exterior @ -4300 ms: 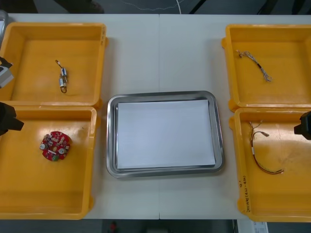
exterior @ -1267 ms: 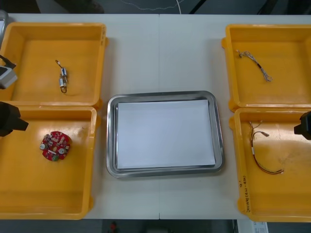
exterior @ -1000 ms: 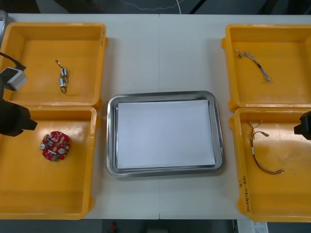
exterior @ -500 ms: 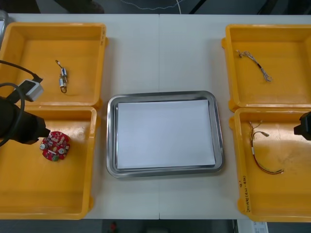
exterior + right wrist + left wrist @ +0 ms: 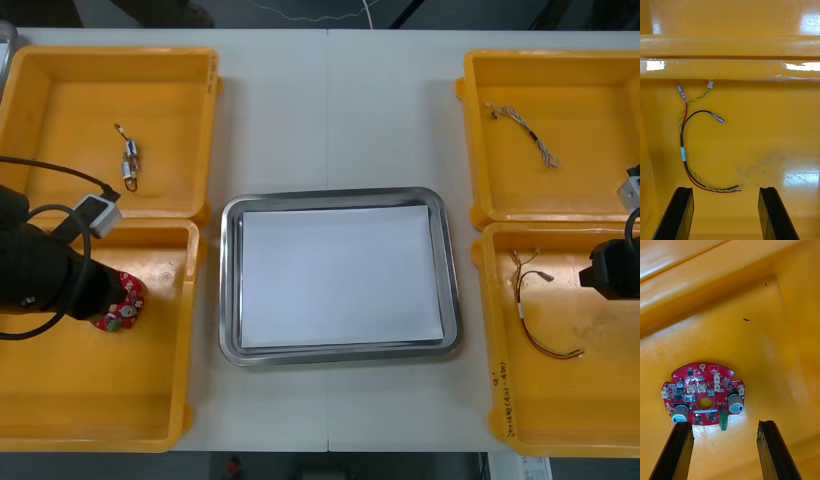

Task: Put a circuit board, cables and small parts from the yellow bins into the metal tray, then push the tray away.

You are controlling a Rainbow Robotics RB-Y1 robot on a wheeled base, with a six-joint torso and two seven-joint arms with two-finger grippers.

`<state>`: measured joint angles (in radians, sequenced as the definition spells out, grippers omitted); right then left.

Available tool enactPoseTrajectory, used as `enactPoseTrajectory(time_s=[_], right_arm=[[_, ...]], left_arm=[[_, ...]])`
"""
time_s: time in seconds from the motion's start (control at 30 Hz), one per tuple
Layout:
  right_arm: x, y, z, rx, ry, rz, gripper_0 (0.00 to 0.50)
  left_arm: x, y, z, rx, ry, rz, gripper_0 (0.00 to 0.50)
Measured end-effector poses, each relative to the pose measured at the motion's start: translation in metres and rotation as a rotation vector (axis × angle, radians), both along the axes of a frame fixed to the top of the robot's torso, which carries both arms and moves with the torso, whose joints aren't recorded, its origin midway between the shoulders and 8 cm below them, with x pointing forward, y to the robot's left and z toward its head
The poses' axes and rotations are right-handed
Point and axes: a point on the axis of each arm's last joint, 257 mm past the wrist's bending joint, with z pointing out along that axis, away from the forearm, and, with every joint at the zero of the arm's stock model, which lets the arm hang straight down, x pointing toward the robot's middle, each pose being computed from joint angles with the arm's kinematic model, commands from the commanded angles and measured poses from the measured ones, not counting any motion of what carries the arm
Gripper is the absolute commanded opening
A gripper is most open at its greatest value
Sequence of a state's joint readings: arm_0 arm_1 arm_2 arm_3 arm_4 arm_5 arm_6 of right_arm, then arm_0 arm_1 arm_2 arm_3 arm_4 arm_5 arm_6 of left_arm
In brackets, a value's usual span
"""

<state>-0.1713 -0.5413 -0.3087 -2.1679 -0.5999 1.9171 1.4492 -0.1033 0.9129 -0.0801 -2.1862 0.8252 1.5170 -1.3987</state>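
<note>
Red circuit board (image 5: 711, 384) whole by spread left pincer (image 5: 724, 423), half-hidden overhead

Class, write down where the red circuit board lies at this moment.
The circuit board lies in the near left yellow bin in the front view, just ahead of the open left tool.

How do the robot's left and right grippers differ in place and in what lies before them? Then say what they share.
The left gripper hangs over the near left bin, the right gripper over the near right bin. A round red circuit board lies before the left gripper; a red and yellow cable lies before the right gripper. Both are open and hold nothing.
</note>
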Motion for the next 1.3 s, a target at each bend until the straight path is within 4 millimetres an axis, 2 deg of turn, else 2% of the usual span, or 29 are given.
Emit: enactPoseTrajectory(time_s=[0.13,0.5,0.87,1.1,1.3], right_arm=[[-0.007,0.008,-0.009,0.016,0.014,0.006,0.5],[-0.035,0.024,-0.051,0.018,0.105,0.025,0.5],[-0.013,0.043,-0.056,0.002,0.018,0.068,0.5],[-0.005,0.045,-0.06,-0.011,-0.024,0.071,0.5],[-0.005,0.044,-0.07,-0.018,-0.011,0.066,0.5]], left_arm=[[0.0,-0.004,-0.008,0.008,-0.007,-0.014,0.5],[-0.005,-0.014,-0.03,0.038,-0.003,-0.051,0.5],[-0.008,-0.018,-0.038,0.028,-0.003,-0.059,0.5],[-0.004,-0.019,-0.046,0.022,-0.015,-0.06,0.5],[-0.003,-0.016,-0.051,0.024,-0.01,-0.053,0.5]])
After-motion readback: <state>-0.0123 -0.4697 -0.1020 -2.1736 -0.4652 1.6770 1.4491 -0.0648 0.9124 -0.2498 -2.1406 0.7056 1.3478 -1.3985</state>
